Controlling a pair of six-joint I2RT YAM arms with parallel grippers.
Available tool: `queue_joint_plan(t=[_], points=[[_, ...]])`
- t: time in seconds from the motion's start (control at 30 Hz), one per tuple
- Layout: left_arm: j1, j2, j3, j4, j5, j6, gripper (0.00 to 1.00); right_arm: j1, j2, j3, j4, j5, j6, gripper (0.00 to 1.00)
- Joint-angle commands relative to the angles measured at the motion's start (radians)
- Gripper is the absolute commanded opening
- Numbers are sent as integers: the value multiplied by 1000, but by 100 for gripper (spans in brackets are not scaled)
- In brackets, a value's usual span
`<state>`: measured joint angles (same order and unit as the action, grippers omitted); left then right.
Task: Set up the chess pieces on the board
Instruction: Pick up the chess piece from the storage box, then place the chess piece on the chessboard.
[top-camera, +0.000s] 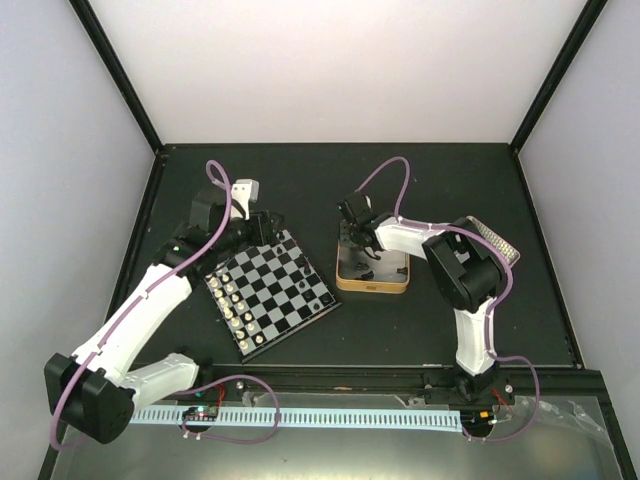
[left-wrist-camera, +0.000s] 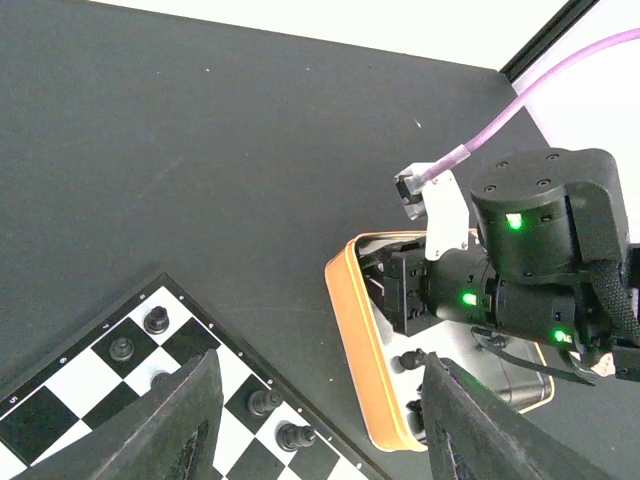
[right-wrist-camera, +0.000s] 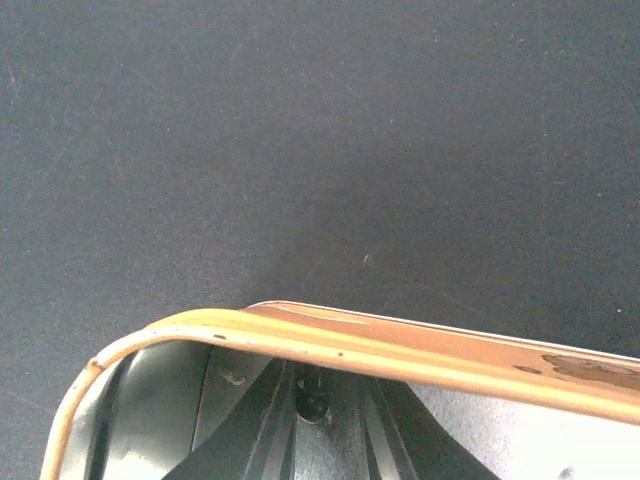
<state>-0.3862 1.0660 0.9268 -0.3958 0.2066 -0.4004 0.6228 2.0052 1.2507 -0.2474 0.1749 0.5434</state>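
Observation:
The board (top-camera: 283, 300) lies tilted left of centre, with cream-white pieces (top-camera: 236, 312) along its near-left side and a few black chess pieces (top-camera: 301, 263) along its far-right side. In the left wrist view, black pieces (left-wrist-camera: 262, 402) stand on the board (left-wrist-camera: 80, 385). My left gripper (top-camera: 262, 228) (left-wrist-camera: 320, 368) hovers open above the board's far corner with nothing between its fingers. My right gripper (top-camera: 361, 248) (right-wrist-camera: 325, 400) reaches down into the gold-rimmed tin (top-camera: 372, 287) (right-wrist-camera: 400, 350). Its jaws are narrowed around one small black piece (right-wrist-camera: 312, 404); whether they touch it is unclear.
More black pieces (left-wrist-camera: 408, 360) lie loose inside the tin (left-wrist-camera: 352, 350). The right arm's wrist (left-wrist-camera: 530, 250) hangs over the tin. The tin's lid (top-camera: 497, 241) lies at the right behind the right arm. Dark frame posts mark the table's edges.

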Motion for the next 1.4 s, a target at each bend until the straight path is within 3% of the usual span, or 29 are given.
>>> queue_joint_plan(t=[0.0, 0.27, 0.6, 0.8, 1.07, 1.37], points=[[7, -21, 3, 16, 8, -4, 57, 8, 20, 24, 21, 38, -18, 17], [7, -33, 8, 18, 17, -19, 57, 9, 0, 19, 30, 22, -52, 2], [8, -23, -5, 38, 87, -57, 59, 8, -209, -137, 86, -89, -110, 1], [7, 15, -24, 104, 223, -155, 60, 8, -346, -260, 141, -256, -165, 1], [-1, 135, -88, 304, 511, -411, 60, 14, -565, -479, 415, -490, -222, 1], [-20, 236, -123, 395, 619, -523, 64, 101, -638, -499, 501, -610, -272, 1]])
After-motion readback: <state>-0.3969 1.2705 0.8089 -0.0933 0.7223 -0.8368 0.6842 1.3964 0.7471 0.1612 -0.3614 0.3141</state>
